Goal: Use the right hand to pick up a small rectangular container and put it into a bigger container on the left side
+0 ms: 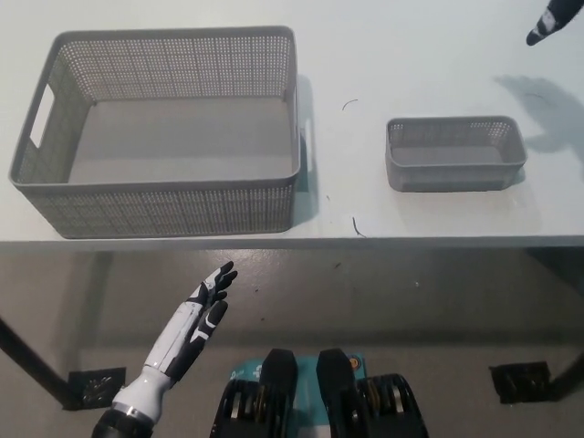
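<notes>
A small grey mesh container (454, 153) stands on the white table (411, 55), right of centre and near the front edge. A big grey mesh basket (164, 128) with handle cut-outs sits on the left side, empty. Only the tips of my black right hand (552, 23) show at the top right corner, well above and to the right of the small container; its shadow falls on the table beside the container. My white left hand (203, 315) rests below the table's front edge at lower left, fingers stretched out and apart, holding nothing.
The table's front edge (365, 241) runs across the middle of the picture, with grey floor below it. A few thin dark marks (356, 225) lie on the tabletop between the two containers. Dark table feet (91, 388) stand on the floor.
</notes>
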Motion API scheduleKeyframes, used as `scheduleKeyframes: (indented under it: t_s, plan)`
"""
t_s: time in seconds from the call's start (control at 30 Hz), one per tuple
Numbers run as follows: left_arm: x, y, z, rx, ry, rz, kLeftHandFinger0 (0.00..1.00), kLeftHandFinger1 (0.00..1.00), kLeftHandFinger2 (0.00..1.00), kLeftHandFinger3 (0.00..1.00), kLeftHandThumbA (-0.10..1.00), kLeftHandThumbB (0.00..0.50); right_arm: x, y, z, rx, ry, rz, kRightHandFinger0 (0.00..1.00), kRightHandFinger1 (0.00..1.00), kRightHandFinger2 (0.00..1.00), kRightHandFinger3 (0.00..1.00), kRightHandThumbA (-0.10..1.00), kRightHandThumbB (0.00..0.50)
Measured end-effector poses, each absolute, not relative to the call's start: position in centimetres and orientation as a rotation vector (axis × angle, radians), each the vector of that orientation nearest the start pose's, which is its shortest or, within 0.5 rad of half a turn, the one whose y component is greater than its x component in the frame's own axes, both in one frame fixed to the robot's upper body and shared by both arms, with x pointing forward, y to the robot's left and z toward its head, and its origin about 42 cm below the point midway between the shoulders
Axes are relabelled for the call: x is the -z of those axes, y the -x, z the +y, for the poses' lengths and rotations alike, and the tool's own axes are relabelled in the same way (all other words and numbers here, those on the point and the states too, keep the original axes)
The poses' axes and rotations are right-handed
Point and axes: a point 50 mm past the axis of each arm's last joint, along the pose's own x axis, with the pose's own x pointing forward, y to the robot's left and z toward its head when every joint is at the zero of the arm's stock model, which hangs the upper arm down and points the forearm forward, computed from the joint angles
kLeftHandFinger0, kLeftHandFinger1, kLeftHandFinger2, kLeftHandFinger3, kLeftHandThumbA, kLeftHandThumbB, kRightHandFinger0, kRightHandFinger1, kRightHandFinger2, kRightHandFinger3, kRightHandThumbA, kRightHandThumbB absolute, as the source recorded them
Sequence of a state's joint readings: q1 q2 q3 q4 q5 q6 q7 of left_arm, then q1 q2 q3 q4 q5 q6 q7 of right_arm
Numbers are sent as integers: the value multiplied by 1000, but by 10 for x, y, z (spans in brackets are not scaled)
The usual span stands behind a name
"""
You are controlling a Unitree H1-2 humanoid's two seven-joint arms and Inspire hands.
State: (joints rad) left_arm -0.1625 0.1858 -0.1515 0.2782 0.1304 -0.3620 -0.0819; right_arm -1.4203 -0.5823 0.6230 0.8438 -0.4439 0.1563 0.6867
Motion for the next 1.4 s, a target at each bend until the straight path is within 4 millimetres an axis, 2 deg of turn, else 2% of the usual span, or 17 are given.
scheduleKeyframes:
  t_s: [0.07,0.13,0.27,0.33,0.4,0.47,0.53,0.6,0.67,0.77,0.83,0.87,1.0,1.2,1.33,1.37,1.4]
  plan:
    - [-88,-328,222,299,-328,-224,1000,1000,1000,1000,1000,290,-485,-579,-257,-409,1430,175,1000,1000,1000,1000,1000,293]
    - [-88,-328,222,300,-329,-224,1000,1000,1000,1000,1000,279,-483,-586,-247,-438,1425,229,1000,1000,1000,1000,1000,343]
    - [-88,-328,222,302,-331,-227,1000,1000,1000,1000,1000,285,-482,-596,-230,-464,1410,319,1000,1000,1000,1000,1000,391]
    - [-89,-328,222,303,-333,-229,1000,1000,1000,1000,1000,289,-481,-598,-221,-469,1407,347,1000,1000,1000,1000,1000,372]
    - [-90,-329,222,304,-335,-232,1000,1000,1000,1000,1000,283,-478,-599,-212,-478,1410,358,1000,1000,1000,1000,1000,386]
    - [-90,-330,222,305,-336,-235,1000,1000,1000,1000,1000,284,-473,-600,-207,-483,1405,369,1000,1000,1000,1000,1000,308]
    - [-90,-329,222,306,-336,-236,1000,1000,1000,1000,1000,283,-466,-601,-206,-494,1389,379,1000,1000,1000,1000,1000,298]
    - [-90,-329,222,306,-337,-236,1000,1000,1000,1000,1000,285,-460,-601,-205,-504,1373,384,1000,1000,1000,1000,1000,233]
    - [-90,-329,222,307,-337,-237,1000,1000,1000,1000,1000,284,-452,-601,-206,-516,1351,392,1000,1000,1000,1000,1000,236]
    - [-90,-329,222,310,-337,-237,1000,1000,1000,1000,1000,285,-438,-602,-206,-525,1341,401,1000,1000,1000,1000,1000,207]
    - [-91,-329,221,311,-337,-239,1000,1000,1000,1000,1000,281,-427,-602,-206,-532,1344,405,1000,1000,1000,1000,1000,221]
    - [-91,-328,221,311,-337,-239,1000,1000,1000,1000,1000,274,-420,-602,-205,-533,1348,406,1000,1000,1000,1000,1000,275]
    - [-89,-327,222,312,-335,-235,1000,1000,1000,1000,1000,282,-400,-602,-200,-536,1351,429,1000,1000,1000,1000,1000,326]
    - [-89,-326,221,318,-337,-235,1000,1000,1000,1000,1000,281,-382,-601,-195,-527,1354,459,1000,1000,1000,1000,1000,294]
    - [-89,-326,222,318,-336,-233,1000,1000,1000,1000,1000,283,-361,-599,-195,-533,1338,479,1000,1000,1000,1000,1000,277]
    - [-89,-326,222,318,-337,-234,1000,1000,1000,1000,1000,284,-356,-599,-195,-536,1333,484,1000,1000,1000,1000,1000,285]
    - [-89,-326,222,318,-337,-234,1000,1000,1000,1000,1000,286,-352,-598,-195,-539,1331,489,1000,1000,1000,1000,1000,321]
